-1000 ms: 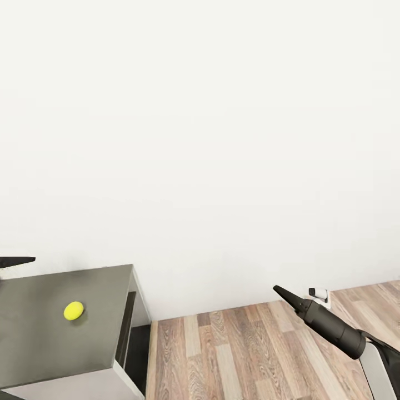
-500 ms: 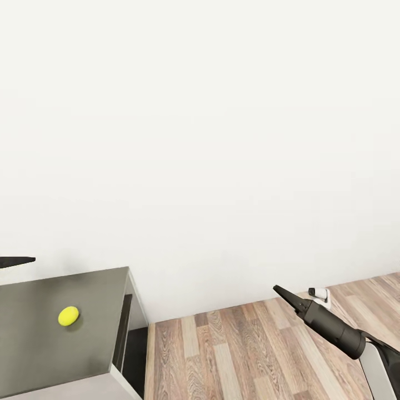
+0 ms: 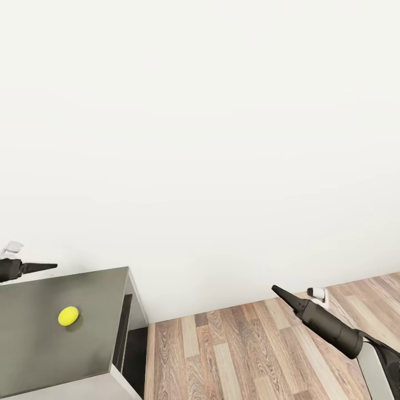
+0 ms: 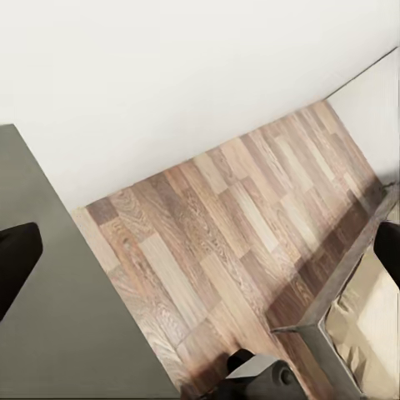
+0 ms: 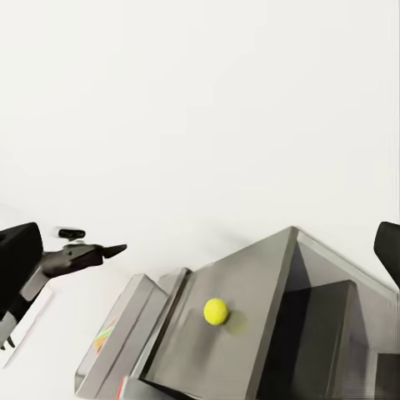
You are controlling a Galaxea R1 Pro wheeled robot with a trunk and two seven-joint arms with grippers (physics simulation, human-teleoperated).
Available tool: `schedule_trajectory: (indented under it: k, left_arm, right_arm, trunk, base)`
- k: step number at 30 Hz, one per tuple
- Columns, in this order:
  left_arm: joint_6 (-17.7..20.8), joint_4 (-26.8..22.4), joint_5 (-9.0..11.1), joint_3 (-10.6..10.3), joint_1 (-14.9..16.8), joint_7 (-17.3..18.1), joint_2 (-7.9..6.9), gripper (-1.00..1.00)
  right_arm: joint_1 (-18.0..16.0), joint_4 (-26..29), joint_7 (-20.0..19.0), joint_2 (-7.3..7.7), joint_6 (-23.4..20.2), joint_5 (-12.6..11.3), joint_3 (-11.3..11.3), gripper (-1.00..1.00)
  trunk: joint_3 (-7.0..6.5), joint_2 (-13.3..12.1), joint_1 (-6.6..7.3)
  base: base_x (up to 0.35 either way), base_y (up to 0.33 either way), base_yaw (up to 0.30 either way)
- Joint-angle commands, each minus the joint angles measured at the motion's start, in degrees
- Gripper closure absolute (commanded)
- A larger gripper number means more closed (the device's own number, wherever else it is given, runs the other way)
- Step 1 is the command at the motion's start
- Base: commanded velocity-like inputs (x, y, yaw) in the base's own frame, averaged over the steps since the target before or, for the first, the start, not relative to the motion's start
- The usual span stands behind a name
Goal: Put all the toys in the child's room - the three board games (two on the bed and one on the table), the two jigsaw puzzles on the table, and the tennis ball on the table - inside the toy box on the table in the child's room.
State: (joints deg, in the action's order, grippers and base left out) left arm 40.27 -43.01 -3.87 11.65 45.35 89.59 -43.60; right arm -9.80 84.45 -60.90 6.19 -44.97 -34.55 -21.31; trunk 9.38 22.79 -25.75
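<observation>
We are looking at a small, smooth yellow-green tennis ball (image 3: pixel 68 316) lying on the matte dark-grey top of the lower table section (image 3: pixel 33 344), beside pale wood-plank flooring (image 3: pixel 244 350) under a plain white wall (image 3: pixel 200 139). Our tapered black left gripper (image 3: pixel 47 266) is hovering above the top's far edge, and our right gripper (image 3: pixel 276 289) is hanging over the planks, well apart from the ball. Both wrist views are showing the dark fingers spread wide and holding nothing.

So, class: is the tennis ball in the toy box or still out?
Out. The tennis ball lies alone on the dark grey table top, nothing holding it.
</observation>
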Motion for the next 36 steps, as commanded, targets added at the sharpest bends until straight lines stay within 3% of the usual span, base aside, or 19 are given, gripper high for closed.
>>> schedule_trajectory:
  k: [1, 3, 5, 11, 17, 19, 23, 27, 31, 36]
  left_arm:
    - [0.94, 0.04, -1.34, 0.12, 0.06, 0.15, 0.59, -1.00]
    - [2.29, 0.25, -4.09, 0.17, 0.03, -2.79, 2.46, -1.00]
    - [3.28, 0.49, -5.58, 0.22, 0.02, -5.32, 3.79, -1.00]
    - [5.05, 3.05, -7.46, 0.48, 0.01, -14.87, 7.50, -1.00]
    - [5.50, 6.00, -7.83, 1.08, 0.01, -26.05, 11.07, -1.00]
    - [5.42, 7.35, -7.88, 1.52, 0.01, -32.23, 12.88, -1.00]
    - [5.29, 8.46, -7.90, 3.60, 0.01, -39.90, 13.98, -1.00]
    - [5.08, 9.61, -7.95, 7.56, 0.01, -46.93, 14.40, -1.00]
    - [4.51, 10.20, -7.93, 9.38, -0.03, -49.96, 14.48, -1.00]
    - [4.05, 10.09, -8.08, 10.04, -0.03, -51.29, 15.12, -1.00]
  right_arm:
    - [-0.05, 0.00, 0.50, -0.04, -0.36, -0.15, 0.04, -1.00]
    - [-0.05, 0.05, 2.73, -0.17, -0.58, -0.03, 0.22, -1.00]
    - [-0.05, 0.10, 4.61, -0.22, -0.72, -0.05, 0.32, -1.00]
    - [-0.08, 0.27, 11.06, -0.28, -1.04, -0.12, 1.68, -1.00]
    - [-0.13, 0.51, 18.72, 0.24, -1.41, 0.05, 7.39, -1.00]
    - [-0.13, 0.77, 23.22, 0.30, -1.48, 0.10, 9.80, -1.00]
    - [-0.14, 0.80, 28.19, 0.36, -1.54, -0.03, 11.52, -1.00]
    - [-0.14, 0.80, 30.76, -0.11, -1.82, -0.06, 12.41, -1.00]
    - [-0.10, 0.80, 31.56, -0.30, -1.44, 0.03, 12.75, -1.00]
    - [-0.06, 0.70, 31.90, -0.37, -1.10, 0.11, 12.88, -1.00]
  trunk:
    - [0.12, 0.13, -0.03]
    - [0.12, 0.13, -0.03]
    - [0.12, 0.13, -0.03]
    - [0.12, 0.13, -0.03]
    - [0.12, 0.13, -0.03]
    - [0.12, 0.13, -0.03]
    - [0.12, 0.13, -0.03]
    - [0.12, 0.13, -0.03]
    - [0.12, 0.13, -0.03]
    - [0.12, 0.13, -0.03]
  base:
    - [0.000, 0.000, 0.000]
    - [0.000, 0.000, 0.000]
    - [0.000, 0.000, 0.000]
    - [0.000, 0.000, 0.000]
    - [0.000, 0.000, 0.000]
    - [0.000, 0.000, 0.000]
    - [0.000, 0.000, 0.000]
    - [0.000, 0.000, 0.000]
    - [0.000, 0.000, 0.000]
    - [0.000, 0.000, 0.000]
